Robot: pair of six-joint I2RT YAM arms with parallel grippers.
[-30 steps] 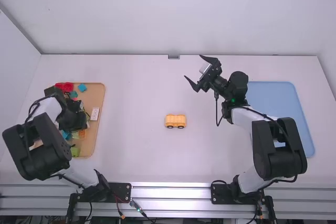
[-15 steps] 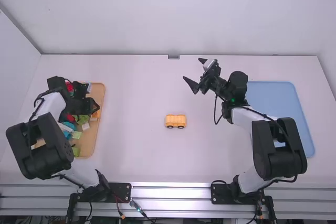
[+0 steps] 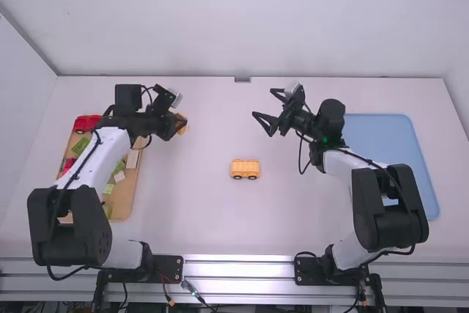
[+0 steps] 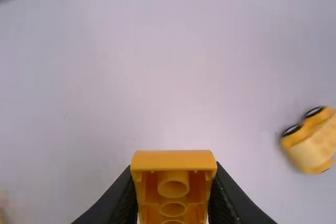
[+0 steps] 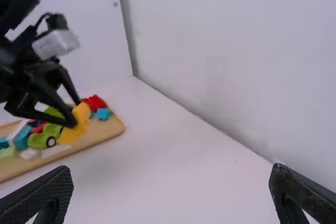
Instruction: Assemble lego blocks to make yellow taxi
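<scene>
Lego blocks (image 3: pixel 86 123) lie in tan tray (image 3: pixel 126 197).

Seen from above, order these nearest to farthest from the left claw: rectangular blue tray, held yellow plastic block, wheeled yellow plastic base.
1. Yellow block, in the left claw.
2. Wheeled base, mid-table.
3. Blue tray, far right.

Bright, diffuse light; soft shadows; metal rail (image 3: pixel 238 268) gleaming.

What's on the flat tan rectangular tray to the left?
The tray holds red blocks, blue blocks, pale blocks and a green wheeled block. Seen from above, the white-and-black left arm hides whatever lies beneath it.
</scene>
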